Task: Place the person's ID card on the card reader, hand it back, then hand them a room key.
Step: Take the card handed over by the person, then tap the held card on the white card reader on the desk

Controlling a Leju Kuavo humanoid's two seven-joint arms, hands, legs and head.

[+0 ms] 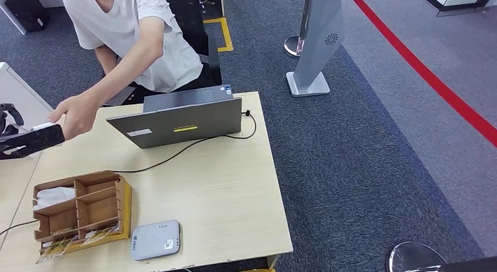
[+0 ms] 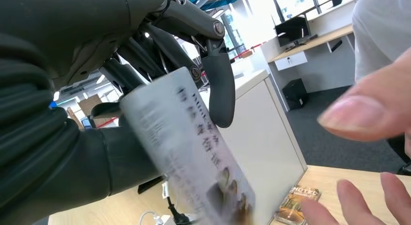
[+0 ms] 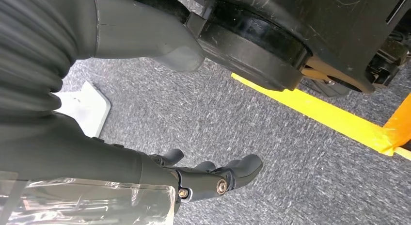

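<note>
My left hand (image 1: 20, 142) is raised at the table's far left edge and holds the ID card (image 1: 44, 128). In the left wrist view the pale printed ID card (image 2: 189, 152) is pinched between the thumb and the dark fingers (image 2: 220, 89). The person's hand (image 1: 75, 115) reaches across to the card's end, and their fingertips (image 2: 363, 116) are close beside it. The grey card reader (image 1: 155, 240) lies at the table's near edge. Room key cards (image 1: 61, 244) stand in the front slots of a wooden organizer (image 1: 124, 207). My right hand (image 3: 208, 179) hangs over carpet, holding nothing.
A grey laptop (image 1: 181, 121) stands open at the back of the table, with a black cable (image 1: 176, 156) trailing leftward. The person in a white shirt (image 1: 138, 31) leans over the far left corner. A white partition (image 1: 17, 96) stands at left. A sign stand (image 1: 316, 43) is on the carpet.
</note>
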